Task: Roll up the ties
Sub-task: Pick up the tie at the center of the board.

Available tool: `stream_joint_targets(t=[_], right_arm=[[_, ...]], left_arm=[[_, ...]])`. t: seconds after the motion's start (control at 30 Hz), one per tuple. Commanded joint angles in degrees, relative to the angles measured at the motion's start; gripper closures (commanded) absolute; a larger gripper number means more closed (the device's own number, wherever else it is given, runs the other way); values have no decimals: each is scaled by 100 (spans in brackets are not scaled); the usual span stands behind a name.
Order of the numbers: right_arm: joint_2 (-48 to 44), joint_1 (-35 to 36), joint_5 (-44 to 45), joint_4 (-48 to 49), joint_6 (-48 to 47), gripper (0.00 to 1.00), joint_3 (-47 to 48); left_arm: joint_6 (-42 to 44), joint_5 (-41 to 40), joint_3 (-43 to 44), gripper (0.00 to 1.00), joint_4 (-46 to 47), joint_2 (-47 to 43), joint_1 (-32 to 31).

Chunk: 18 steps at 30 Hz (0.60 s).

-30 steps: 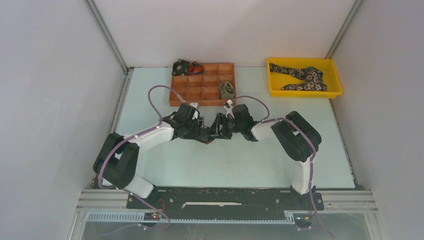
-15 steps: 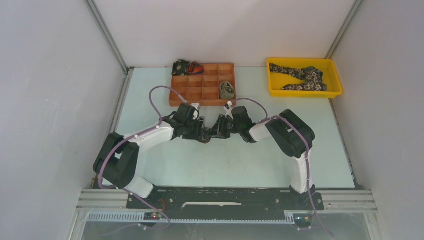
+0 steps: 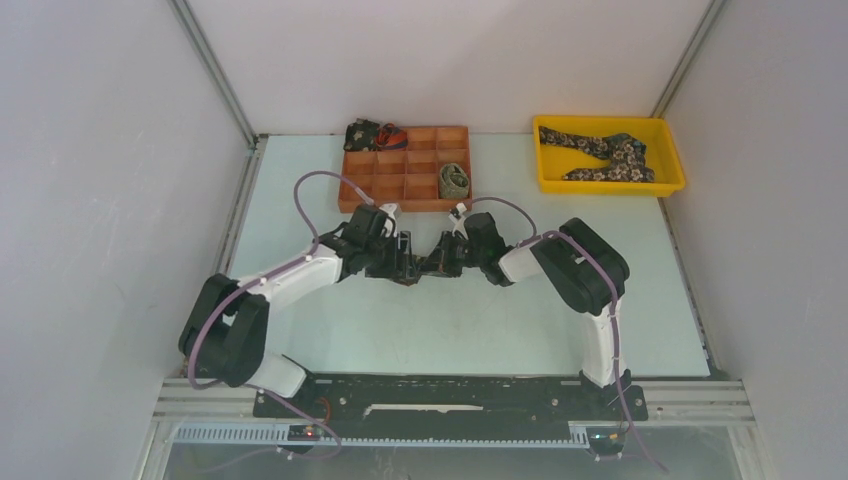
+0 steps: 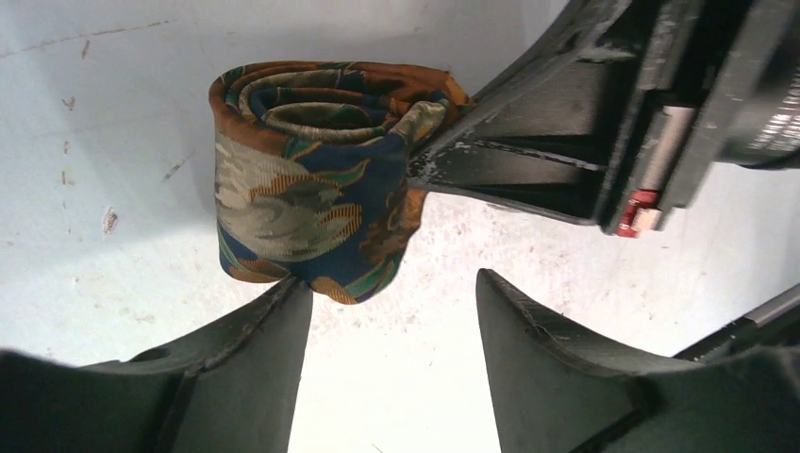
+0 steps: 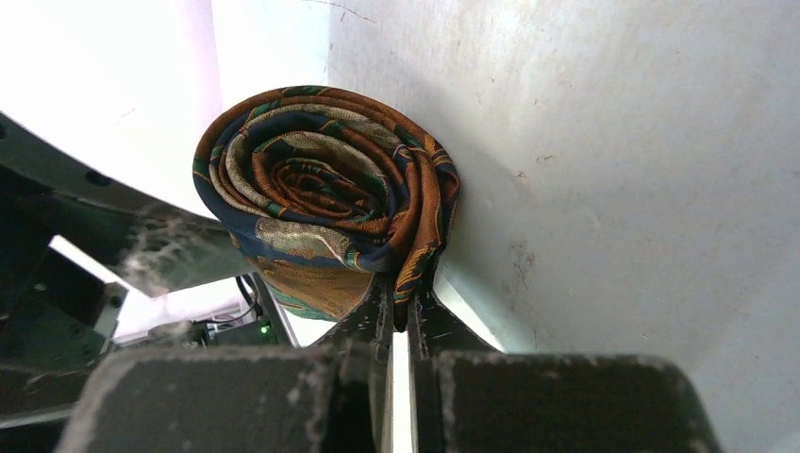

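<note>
Item: rolled tie (image 5: 325,203), coil complete; right tool (image 5: 401,294) pinches its outer edge against unwinding; left tool (image 4: 391,288) spread wide alongside.

Top external: high behind the arm bases, looks down over the whole table (image 3: 450,330), bases at 6 o'clock. Left wrist: very close, rolled tie (image 4: 302,189) at 10 o'clock. Right wrist: equally close, same rolled tie (image 5: 325,189) at 10 o'clock, shared by both wrist views.

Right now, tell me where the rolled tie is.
Top view, mid-table, just before the tray: tie between left claw and right claw, which pinches it.
</note>
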Motion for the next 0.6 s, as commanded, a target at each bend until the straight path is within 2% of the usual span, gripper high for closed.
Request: stream_joint_targets(t=[0.0, 0.23, 0.3, 0.57], right_arm=[[-99, 62, 36, -138, -147, 100, 124], [-471, 33, -39, -183, -338, 100, 124], [-557, 17, -85, -126, -400, 100, 124], [-725, -45, -211, 28, -440, 100, 124]], left_arm=[[-138, 249, 208, 33, 1, -667, 21], [-224, -188, 210, 20, -690, -1716, 116], [-221, -293, 209, 13, -914, -1995, 147], [-51, -925, 281, 9, -1933, -3187, 185]])
